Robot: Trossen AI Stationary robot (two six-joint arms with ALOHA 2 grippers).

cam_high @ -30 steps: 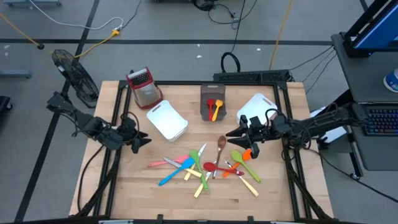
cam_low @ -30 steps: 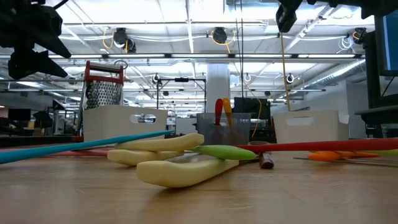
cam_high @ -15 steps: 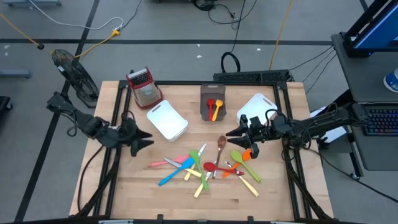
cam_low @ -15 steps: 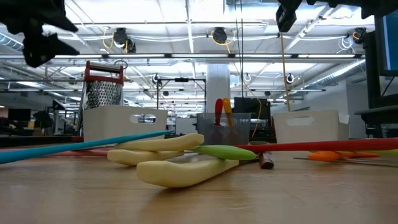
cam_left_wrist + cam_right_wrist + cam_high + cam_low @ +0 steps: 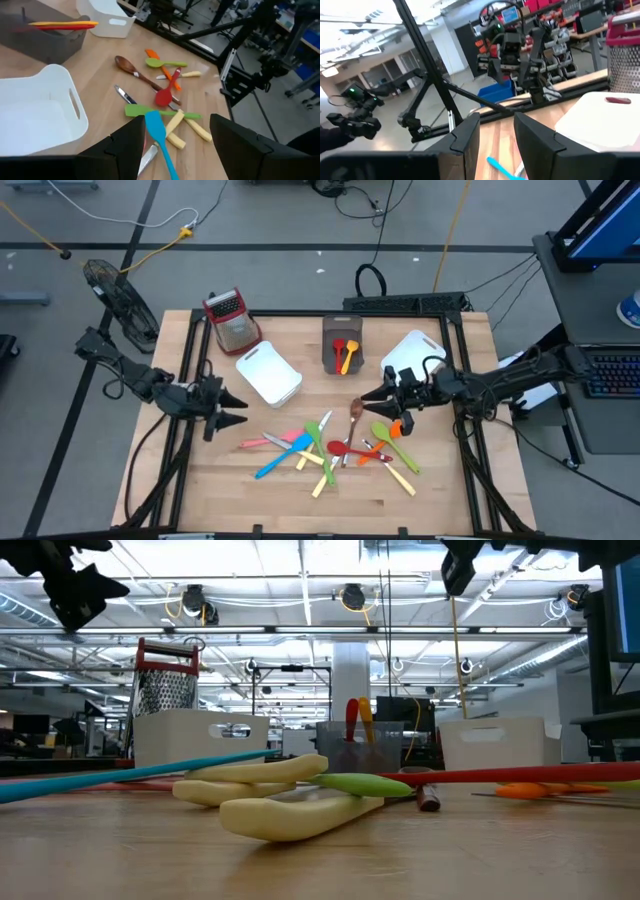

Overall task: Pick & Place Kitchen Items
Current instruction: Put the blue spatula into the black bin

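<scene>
Wooden table point(image 5: 200, 480), left gripper point(image 5: 237, 407) unclenched and empty, shifted nearer the utensil pile point(image 5: 330, 445), right gripper point(image 5: 372, 394) unmoved, unclenched.

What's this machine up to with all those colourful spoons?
It is sorting kitchen utensils, which lie scattered across the wooden table. Two are already in the grey bin. The left gripper hovers open and empty near the pile. The right gripper, also open and empty, hangs by the brown wooden spoon.
</scene>
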